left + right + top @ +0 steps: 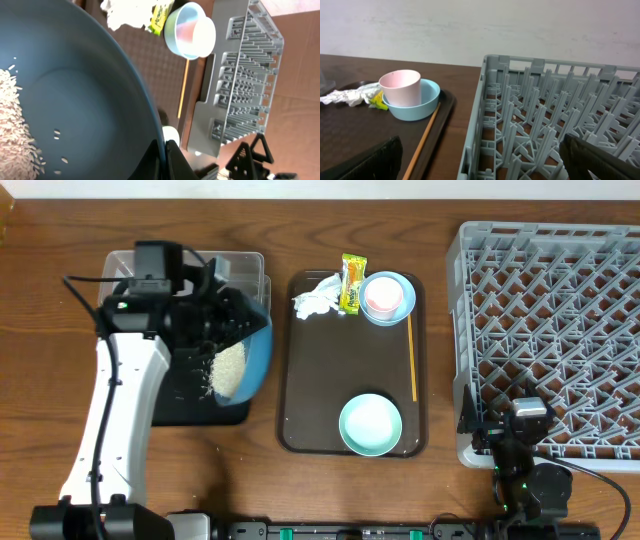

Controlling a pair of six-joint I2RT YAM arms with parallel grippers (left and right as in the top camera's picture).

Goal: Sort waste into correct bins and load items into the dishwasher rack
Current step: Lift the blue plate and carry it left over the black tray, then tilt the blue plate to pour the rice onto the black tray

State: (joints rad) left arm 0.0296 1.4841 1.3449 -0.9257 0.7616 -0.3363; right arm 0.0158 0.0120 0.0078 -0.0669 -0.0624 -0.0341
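My left gripper [222, 305] is shut on the rim of the dark-blue plate [256, 350], holding it tilted over the black tray [232, 413]. The heap of rice [228, 370] lies on the plate's low side; the left wrist view shows the jaws [165, 155] pinching only the rim. The clear container [250, 262] lies behind it. The tissue [316, 298], wrapper [352, 284], pink cup [381, 296] inside a bowl [404, 288], stick [413, 360] and second bowl [370, 424] sit on the brown tray. My right gripper [510, 435] is open and empty at the rack's [560, 310] front left corner.
The brown serving tray [320, 380] lies mid-table between the bins and the rack. A few loose rice grains lie on the black tray. The rack's left wall [485, 115] stands right before the right gripper [480, 155], with the stick [422, 142] to its left.
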